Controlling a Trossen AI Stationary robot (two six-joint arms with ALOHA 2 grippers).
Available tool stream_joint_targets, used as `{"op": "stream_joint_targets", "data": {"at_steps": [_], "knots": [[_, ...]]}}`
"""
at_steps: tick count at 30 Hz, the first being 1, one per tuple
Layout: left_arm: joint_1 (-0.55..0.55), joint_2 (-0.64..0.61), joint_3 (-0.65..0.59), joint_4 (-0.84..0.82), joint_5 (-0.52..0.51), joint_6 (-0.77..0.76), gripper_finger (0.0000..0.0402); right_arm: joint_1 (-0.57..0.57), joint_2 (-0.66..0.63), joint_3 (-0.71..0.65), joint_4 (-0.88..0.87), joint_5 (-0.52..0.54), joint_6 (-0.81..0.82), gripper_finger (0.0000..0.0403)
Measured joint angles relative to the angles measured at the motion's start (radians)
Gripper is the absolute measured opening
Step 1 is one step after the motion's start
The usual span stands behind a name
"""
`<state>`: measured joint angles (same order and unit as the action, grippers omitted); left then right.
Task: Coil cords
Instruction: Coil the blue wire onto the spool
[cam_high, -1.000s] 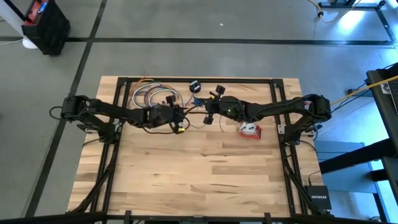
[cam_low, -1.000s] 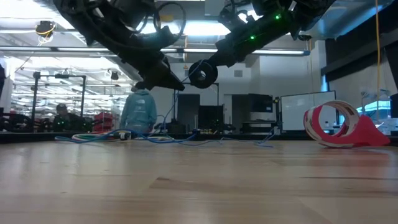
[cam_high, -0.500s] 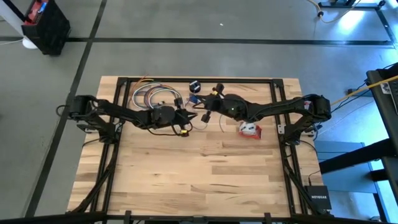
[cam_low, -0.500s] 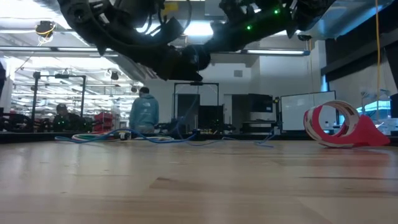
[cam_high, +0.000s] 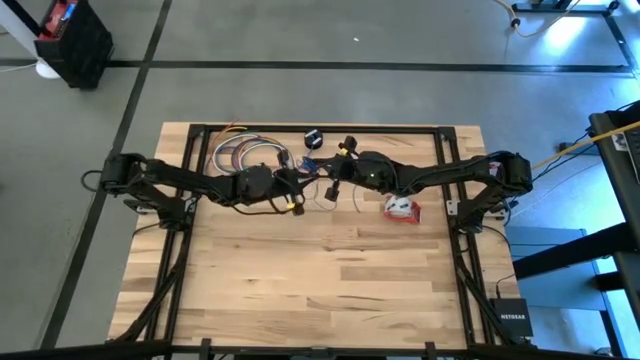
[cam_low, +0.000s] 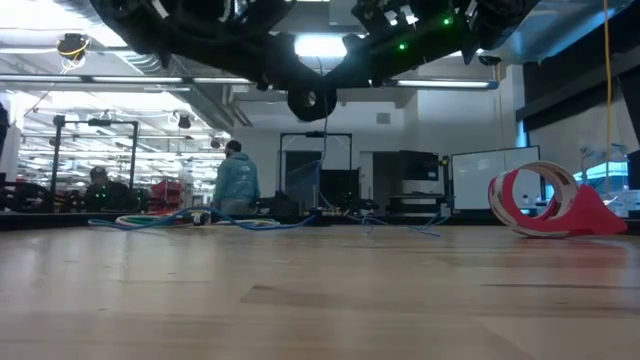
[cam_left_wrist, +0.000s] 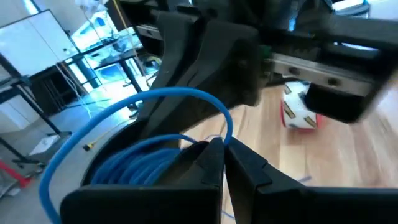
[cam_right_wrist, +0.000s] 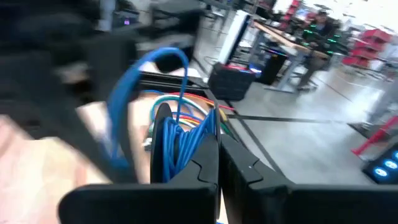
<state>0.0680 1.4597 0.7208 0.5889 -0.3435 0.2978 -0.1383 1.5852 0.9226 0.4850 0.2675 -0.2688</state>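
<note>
A bluish cord (cam_left_wrist: 143, 162) wound into a coil hangs in the air over the far middle of the table, between my two grippers. My left gripper (cam_high: 303, 188) comes from the left and is shut on it. My right gripper (cam_high: 328, 186) faces it from the right and is also shut on the coil (cam_right_wrist: 177, 143). In the low view the coil shows as a dark ring (cam_low: 312, 100), and a thin strand (cam_low: 322, 150) drops from it. A small black round puck (cam_high: 313, 137) lies near the far edge. A roll of tape on a red dispenser (cam_high: 402, 208) rests on the table at the right. My left gripper pinches one strand of the cord (cam_left_wrist: 229, 127) between its two fingers, where a wide loop (cam_left_wrist: 180, 93) comes back down to the coil. The fingers lie nearly level and come from the table's left. The loop stands up beyond the fingers, clear of the table. My right gripper pinches several strands of the coil (cam_right_wrist: 202, 134) together between its two fingers. The fingers come nearly level from the table's right. The coil is lifted clear, and one loop (cam_right_wrist: 149, 68) arches out beyond the fingers.
A tangle of coloured cords (cam_high: 250, 155) lies at the far left of the table, behind my left arm. The near half of the wooden top (cam_high: 320, 290) is bare. In the low view a person (cam_low: 238, 180) stands in the room beyond.
My left gripper has risen, tipped up toward level and gone toward my right gripper. It has shut on a loop of the cord. My right gripper has kept its place with the coil and rolled a little.
</note>
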Motion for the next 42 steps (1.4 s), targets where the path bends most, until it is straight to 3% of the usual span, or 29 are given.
{"op": "stream_joint_targets", "data": {"at_steps": [8, 22, 34, 42], "knots": [[0.023, 0.073, 0.036, -0.007, 0.087, -0.039, 0.0001, 0.000, 0.000, 0.000, 0.063, -0.065, 0.034, 0.0003], [0.025, 0.108, 0.063, -0.107, -0.037, -0.079, 0.0001, 0.001, -0.030, 0.000, 0.118, -0.105, 0.180, 0.0003], [0.025, 0.107, 0.063, -0.151, -0.063, -0.046, 0.0005, 0.044, -0.143, 0.000, -0.002, -0.116, 0.186, 0.0003], [0.026, 0.102, 0.066, -0.252, -0.091, 0.025, 0.0006, 0.060, -0.264, -0.001, -0.213, -0.094, 0.126, 0.0003]]}}
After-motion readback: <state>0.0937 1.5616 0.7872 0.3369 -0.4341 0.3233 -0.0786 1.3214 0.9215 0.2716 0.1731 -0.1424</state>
